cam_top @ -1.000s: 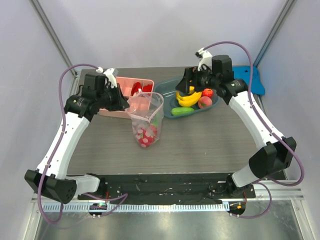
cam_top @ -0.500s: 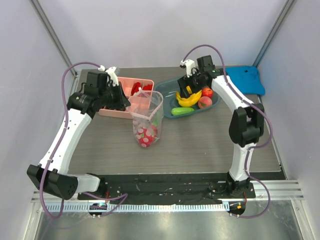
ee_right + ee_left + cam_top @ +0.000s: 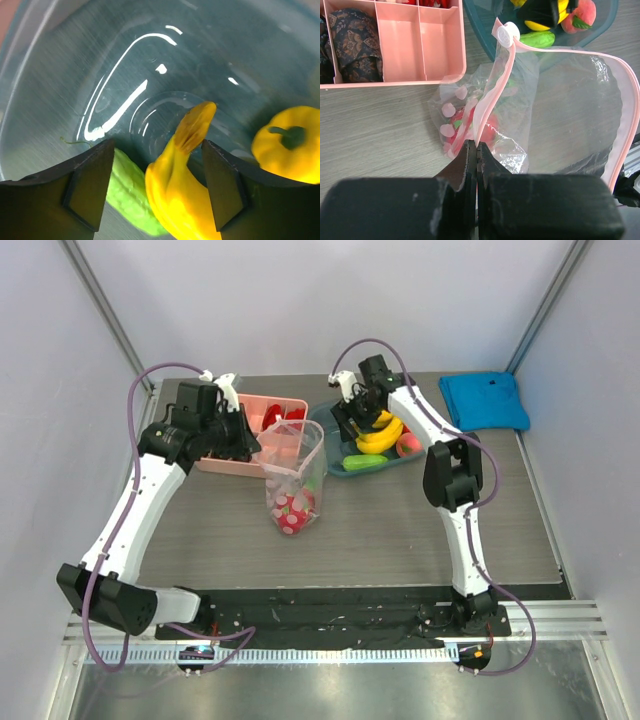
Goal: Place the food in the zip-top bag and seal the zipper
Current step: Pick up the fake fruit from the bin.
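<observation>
The zip-top bag (image 3: 294,480) stands open on the table with a pink dragon fruit (image 3: 292,512) inside. My left gripper (image 3: 250,445) is shut on its pink zipper strip (image 3: 490,95); the slider (image 3: 507,35) shows at the strip's far end. My right gripper (image 3: 358,423) is open, low in the teal tray (image 3: 335,462), its fingers (image 3: 90,185) either side of the yellow bananas (image 3: 182,185). A green cucumber (image 3: 127,197) lies in front of the bananas and a yellow pepper (image 3: 287,147) behind them. A peach (image 3: 408,445) shows in the tray.
A pink divided box (image 3: 232,462) with red and dark items sits behind the bag, under my left arm. A blue cloth (image 3: 485,400) lies at the back right. Grey walls close in on both sides.
My right arm has swung left and down into the tray, over the bananas. My left gripper still holds the bag's edge, almost unmoved.
</observation>
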